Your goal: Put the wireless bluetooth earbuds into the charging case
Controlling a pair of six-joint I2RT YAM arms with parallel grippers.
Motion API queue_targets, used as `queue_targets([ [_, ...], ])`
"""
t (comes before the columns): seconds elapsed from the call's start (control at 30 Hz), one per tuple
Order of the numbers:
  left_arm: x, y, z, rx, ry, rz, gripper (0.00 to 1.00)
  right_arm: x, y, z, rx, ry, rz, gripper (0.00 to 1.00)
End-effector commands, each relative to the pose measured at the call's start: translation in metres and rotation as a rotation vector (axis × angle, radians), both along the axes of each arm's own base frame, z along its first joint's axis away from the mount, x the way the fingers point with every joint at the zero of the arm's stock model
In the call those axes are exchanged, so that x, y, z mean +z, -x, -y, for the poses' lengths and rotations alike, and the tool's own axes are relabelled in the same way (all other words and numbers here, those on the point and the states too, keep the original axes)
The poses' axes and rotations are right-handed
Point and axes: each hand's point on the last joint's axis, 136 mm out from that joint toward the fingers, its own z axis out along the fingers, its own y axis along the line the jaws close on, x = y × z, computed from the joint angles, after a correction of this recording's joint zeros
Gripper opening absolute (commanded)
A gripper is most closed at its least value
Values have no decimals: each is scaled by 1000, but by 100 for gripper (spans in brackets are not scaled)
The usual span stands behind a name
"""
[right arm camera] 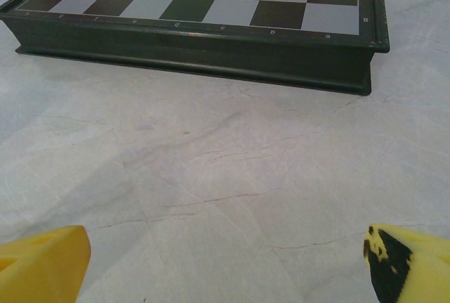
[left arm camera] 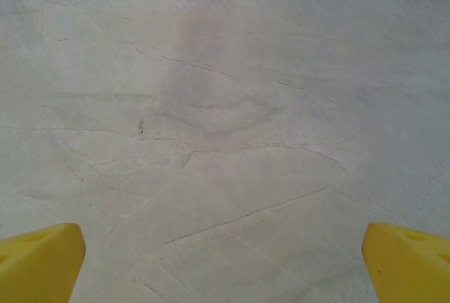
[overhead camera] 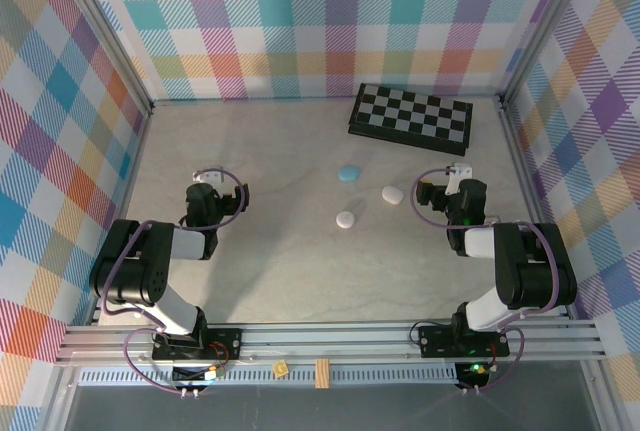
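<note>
Three closed pebble-shaped charging cases lie mid-table: a light blue one (overhead camera: 348, 172), a white one (overhead camera: 392, 194) and another white one (overhead camera: 345, 219). The earbuds are out of view. My left gripper (left arm camera: 225, 264) is open over bare marbled table, its yellow fingertips (left arm camera: 42, 261) far apart with nothing between them; in the top view the left gripper (overhead camera: 207, 185) sits well left of the cases. My right gripper (right arm camera: 225, 261) is open too and holds nothing; from above, the right gripper (overhead camera: 452, 177) is just right of the nearer white case.
A folded black-and-white chessboard (overhead camera: 411, 114) lies at the back right; the same chessboard (right arm camera: 211, 8) stands straight ahead of the right gripper. Plaid walls (overhead camera: 300, 21) close in the table on three sides. A metal rail (overhead camera: 330, 341) runs along the near edge.
</note>
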Motion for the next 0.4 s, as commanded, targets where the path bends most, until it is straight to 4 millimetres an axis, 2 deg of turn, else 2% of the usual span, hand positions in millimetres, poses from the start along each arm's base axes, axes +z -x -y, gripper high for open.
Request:
queue_targets([
  [0.0, 5, -4, -1, 1, 15, 15, 100, 9, -4, -4, 13, -22, 42, 99],
  [0.37, 5, -4, -1, 1, 15, 14, 100, 10, -4, -5, 18, -19, 42, 99],
])
